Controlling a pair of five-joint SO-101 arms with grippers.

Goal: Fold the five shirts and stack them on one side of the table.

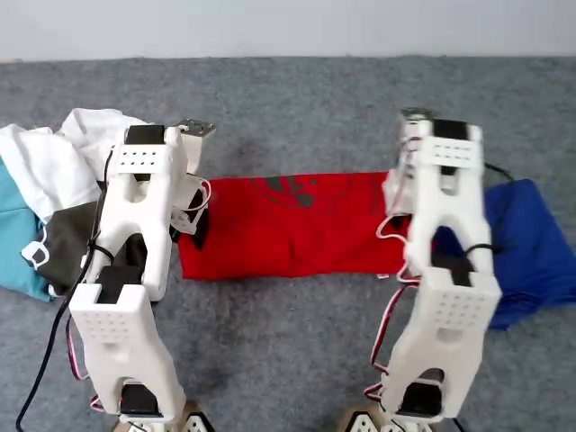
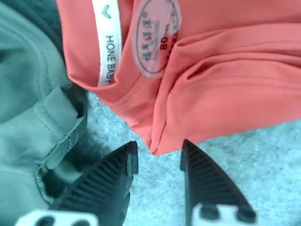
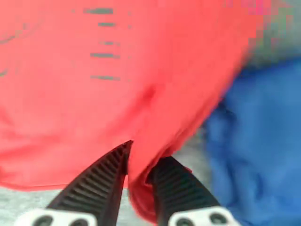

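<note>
- Red shirt (image 1: 288,225) lies mid-frame in the high view, flattened into a wide horizontal band on the grey felt-like table (image 1: 288,360).
- Left arm stands at frame left and its head is over the band's left end.
- Left gripper (image 2: 158,153): claw spread, black ribbed fingers (image 2: 115,174) either side of the shirt's corner. The corner pokes into the gap, and I can't tell whether either finger touches the cloth. It is not pinched.
- Left wrist view shows the shirt's inner neck area, with a white sewn label (image 2: 107,40) and a round printed stamp (image 2: 155,37) just beside it.
- Dark grey-green shirt (image 1: 67,238) lies just beside the red one's left end. In the left wrist view its hem sits right next to one finger.
- Right arm stands at frame right, over the band's right end.
- Right gripper (image 3: 140,160): claw pinching a fold of the red shirt, with cloth bunched between the two fingers and draping over their tips.
- Blue shirt (image 1: 526,243) lies folded at the right edge of the frame, just beside the red shirt's right end and partly under the right arm.
- Unfolded pile at left in the high view: white shirt (image 1: 45,162) upper left, teal shirt (image 1: 13,234) at the left edge below it. The grey-green shirt lies between those two and the left arm, and all three overlap.
</note>
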